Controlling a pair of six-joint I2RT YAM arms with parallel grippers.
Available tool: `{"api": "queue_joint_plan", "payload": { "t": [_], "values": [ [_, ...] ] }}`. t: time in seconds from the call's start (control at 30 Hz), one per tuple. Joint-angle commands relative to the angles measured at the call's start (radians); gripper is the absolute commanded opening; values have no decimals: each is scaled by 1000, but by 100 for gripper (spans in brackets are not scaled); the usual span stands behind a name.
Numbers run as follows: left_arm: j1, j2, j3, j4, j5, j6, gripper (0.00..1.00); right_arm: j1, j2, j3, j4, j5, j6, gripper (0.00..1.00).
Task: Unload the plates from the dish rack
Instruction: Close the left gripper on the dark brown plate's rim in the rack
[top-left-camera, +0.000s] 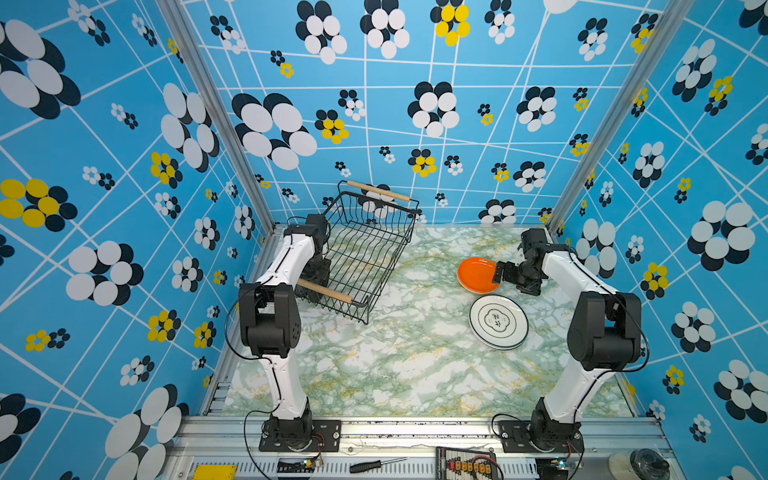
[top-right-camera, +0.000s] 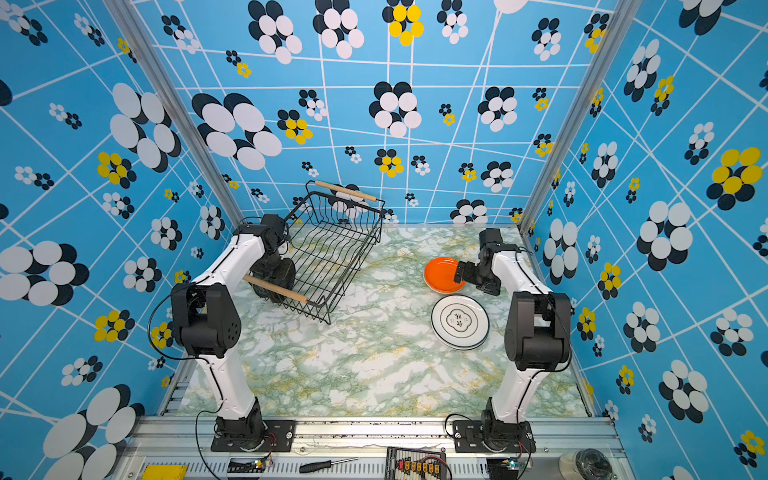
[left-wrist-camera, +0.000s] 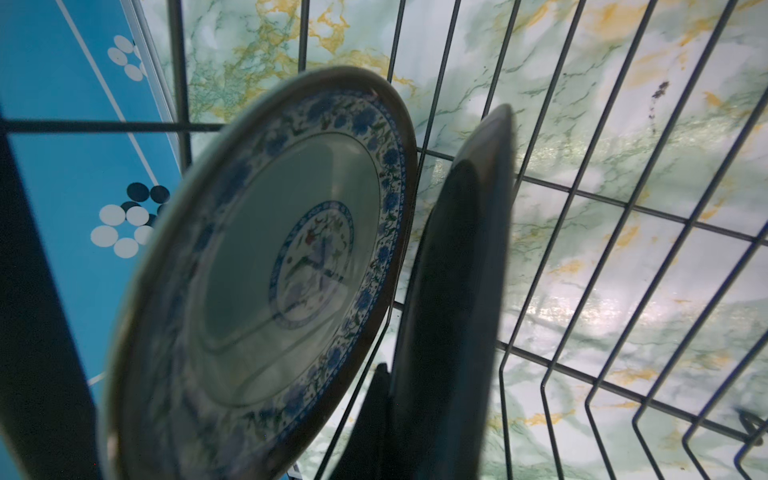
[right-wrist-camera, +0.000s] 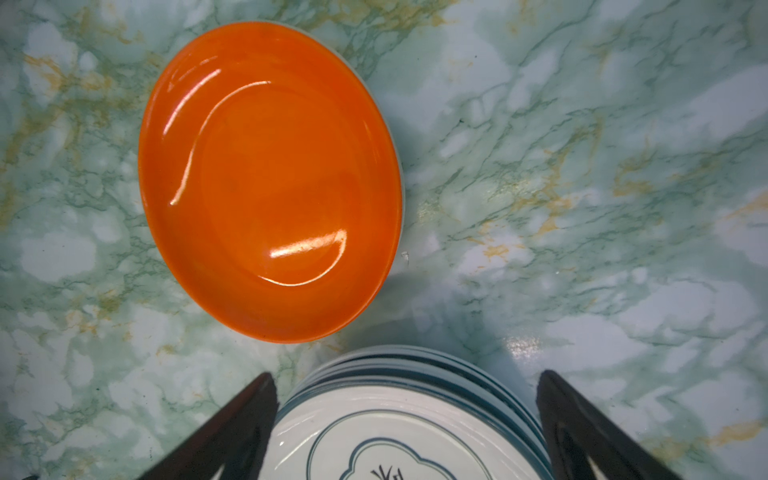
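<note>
standing at the back left of the green-veined, marble-pattern tabletop (top-left-camera: 415, 365), the dish rack (top-left-camera: 374, 208) is a black wire basket with two wooden rod handles. the left arm reaches in over the near handle and hides the rack's left end in both top views. the left wrist view shows two plates upright in the wire slots: a glossy blue-patterned plate (left-wrist-camera: 291, 257) and, just beside it, a black plate (left-wrist-camera: 453, 291) seen edge-on. the left pincer (left-wrist-camera: 380, 415) is closed narrow on the black plate's rim; only one finger shows. the right pincer (top-left-camera: 500, 273) is spread wide, holding nothing, over the edge of a glossy orange plate (top-left-camera: 476, 274) lying flat. a stack of white plates (top-left-camera: 498, 322) with dark rim rings lies just beside it.
</note>
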Motion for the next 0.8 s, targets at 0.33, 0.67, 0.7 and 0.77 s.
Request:
{"api": "queue_joint_plan", "payload": {
  "t": [0.33, 0.67, 0.7, 0.77],
  "values": [
    [-27, -105, -154, -91, -77, -133, 0, -7, -29, -13, -8, -45, -11, 99],
    [-62, -186, -212, -127, -78, -178, 0, -7, -33, -25, -2, -69, -6, 99],
    [-66, -191, -209, -132, -61, -183, 0, -7, -35, -25, -2, -69, -4, 99],
    [-79, -211, -203, -132, -28, -197, 0, -7, -42, -27, -2, -70, -4, 99]
  ]
}}
